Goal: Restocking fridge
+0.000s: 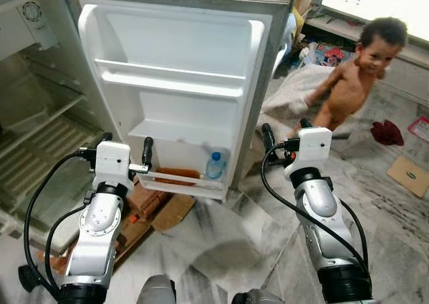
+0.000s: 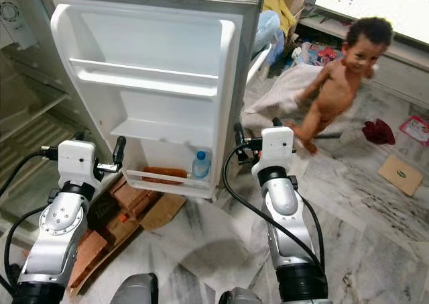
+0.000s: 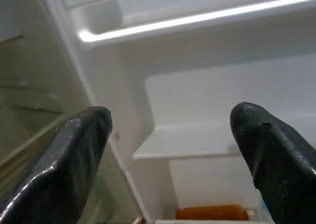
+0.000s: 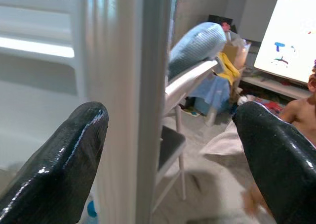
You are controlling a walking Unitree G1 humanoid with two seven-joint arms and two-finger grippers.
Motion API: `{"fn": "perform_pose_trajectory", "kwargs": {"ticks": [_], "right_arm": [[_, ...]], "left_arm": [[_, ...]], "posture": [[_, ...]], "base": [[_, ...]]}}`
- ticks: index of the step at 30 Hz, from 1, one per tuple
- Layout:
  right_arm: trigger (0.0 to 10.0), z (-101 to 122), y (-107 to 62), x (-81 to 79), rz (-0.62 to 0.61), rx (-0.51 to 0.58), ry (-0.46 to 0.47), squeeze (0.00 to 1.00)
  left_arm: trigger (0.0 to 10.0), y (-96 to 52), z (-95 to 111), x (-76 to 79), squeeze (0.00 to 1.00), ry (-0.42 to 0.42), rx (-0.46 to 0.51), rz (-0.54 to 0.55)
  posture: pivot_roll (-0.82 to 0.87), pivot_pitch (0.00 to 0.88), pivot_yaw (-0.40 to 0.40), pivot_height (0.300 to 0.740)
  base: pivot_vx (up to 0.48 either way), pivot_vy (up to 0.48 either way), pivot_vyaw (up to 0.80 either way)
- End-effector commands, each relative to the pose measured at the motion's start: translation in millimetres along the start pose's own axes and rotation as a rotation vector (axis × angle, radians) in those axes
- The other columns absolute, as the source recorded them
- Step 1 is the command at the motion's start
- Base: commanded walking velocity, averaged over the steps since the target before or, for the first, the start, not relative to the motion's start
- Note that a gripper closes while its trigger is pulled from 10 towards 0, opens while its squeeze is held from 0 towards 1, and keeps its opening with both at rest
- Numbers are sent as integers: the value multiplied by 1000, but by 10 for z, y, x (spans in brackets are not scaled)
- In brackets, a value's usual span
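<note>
Left gripper (image 1: pixel 125 153) and right gripper (image 1: pixel 286 133) spread, empty — water bottle (image 1: pixel 214 166) between them, low in fridge door (image 1: pixel 175 89).

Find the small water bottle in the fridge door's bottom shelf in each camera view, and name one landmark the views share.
Left eye view: water bottle, bottom door shelf, right end.
Right eye view: water bottle, same spot.
Left wrist view: not identifiable.
Right wrist view: a blue cap at the bottom edge, likely the bottle.
Shared landmark: fridge door.

Glossy white plastic fridge door (image 1: pixel 175 82), veined polished marble floor (image 1: pixel 221 243), clear plastic bottle (image 1: pixel 214 166), glossy black fingers (image 4: pixel 59 159).
</note>
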State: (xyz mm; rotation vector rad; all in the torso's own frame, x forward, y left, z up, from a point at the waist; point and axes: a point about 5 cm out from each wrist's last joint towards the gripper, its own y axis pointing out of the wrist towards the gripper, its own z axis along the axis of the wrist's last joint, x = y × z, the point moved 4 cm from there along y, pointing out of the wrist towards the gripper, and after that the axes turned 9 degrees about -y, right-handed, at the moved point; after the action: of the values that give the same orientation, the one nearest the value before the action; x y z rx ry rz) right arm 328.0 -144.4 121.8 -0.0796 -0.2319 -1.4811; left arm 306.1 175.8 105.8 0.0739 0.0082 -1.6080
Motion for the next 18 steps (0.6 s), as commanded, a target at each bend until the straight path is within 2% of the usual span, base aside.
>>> {"fn": "perform_pose_trajectory", "kwargs": {"ticks": [1,12,18], "right_arm": [[10000,-31,-5,33,-19,-14,10,0],[10000,-44,-18,-22,8,-7,17,0],[10000,-8,-22,-99,35,11,20,0]], "left_arm": [[10000,-1,28,4,0,12,5,-4],[10000,7,40,8,0,11,3,-7],[10000,8,49,1,0,6,7,-7]], "posture": [[56,62,-33,740],[55,59,-30,740],[60,59,-30,740]], "base": [[0,0,0],[0,0,0],[0,-467,736]]}}
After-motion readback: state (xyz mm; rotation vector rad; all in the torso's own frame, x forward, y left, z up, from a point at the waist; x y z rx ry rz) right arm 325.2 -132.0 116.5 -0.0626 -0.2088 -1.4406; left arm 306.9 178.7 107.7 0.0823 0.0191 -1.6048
